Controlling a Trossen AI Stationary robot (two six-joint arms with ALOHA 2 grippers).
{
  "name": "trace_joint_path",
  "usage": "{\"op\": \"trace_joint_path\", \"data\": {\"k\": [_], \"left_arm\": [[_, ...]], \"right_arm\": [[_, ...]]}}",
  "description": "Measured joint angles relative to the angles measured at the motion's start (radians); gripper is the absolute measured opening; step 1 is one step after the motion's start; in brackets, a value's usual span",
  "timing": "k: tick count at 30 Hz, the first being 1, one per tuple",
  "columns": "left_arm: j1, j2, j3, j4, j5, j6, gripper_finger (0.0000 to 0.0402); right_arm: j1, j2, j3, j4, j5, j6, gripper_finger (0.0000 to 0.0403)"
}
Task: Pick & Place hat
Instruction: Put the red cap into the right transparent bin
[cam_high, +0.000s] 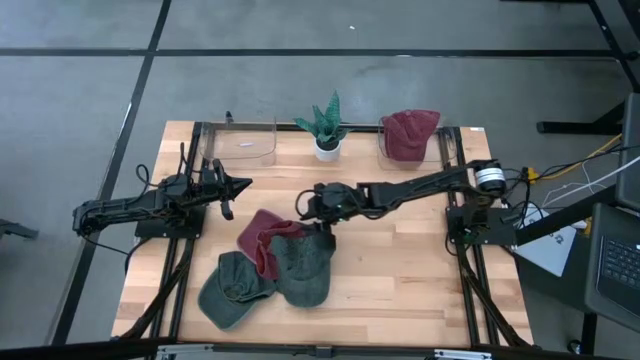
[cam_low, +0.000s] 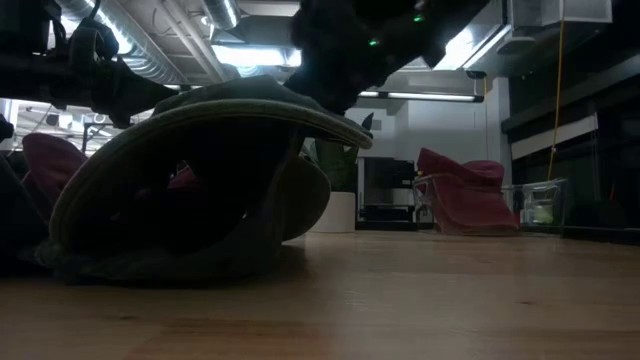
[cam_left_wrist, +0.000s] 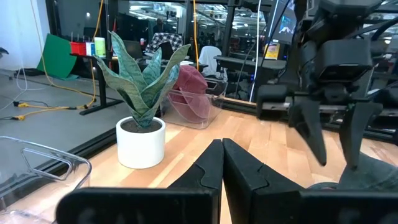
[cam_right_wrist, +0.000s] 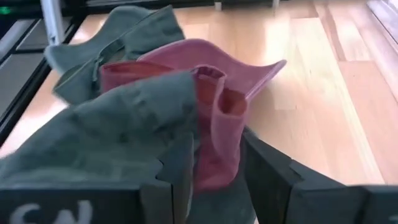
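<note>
Three hats lie in an overlapping pile on the table's near middle: a red hat, a dark green hat over its right side, and a second green hat nearer the front. My right gripper hangs open just above the pile's far edge, slanting down. In its wrist view a fold of the red hat shows between the fingers, which touch nothing. My left gripper waits shut at the table's left, pointing level.
A potted plant stands at the far middle. A clear bin at the far right holds another red hat; a second clear bin stands far left. Bare wood lies right of the pile.
</note>
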Motion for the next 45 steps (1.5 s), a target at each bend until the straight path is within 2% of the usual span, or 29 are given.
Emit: {"op": "trace_joint_path", "data": {"k": [13,25,28,34,40,45], "left_arm": [[0.000,0.000,0.000,0.000,0.000,0.000,0.0004],[0.000,0.000,0.000,0.000,0.000,0.000,0.0004],[0.000,0.000,0.000,0.000,0.000,0.000,0.0004],[0.000,0.000,0.000,0.000,0.000,0.000,0.0004],[0.000,0.000,0.000,0.000,0.000,0.000,0.0004],[0.000,0.000,0.000,0.000,0.000,0.000,0.0004]], "right_arm": [[-0.008,0.105,0.048,-0.020,-0.001,0.097,0.0133],[-0.022,0.152,0.048,-0.015,0.039,0.099,0.0130],[-0.027,0.162,0.048,-0.003,0.017,0.101,0.0106],[-0.030,0.165,0.048,0.017,-0.011,0.108,0.0011],[-0.033,0.165,0.097,-0.005,-0.047,0.109,0.0006],[-0.033,0.165,0.195,-0.106,-0.035,0.049,0.0005]]}}
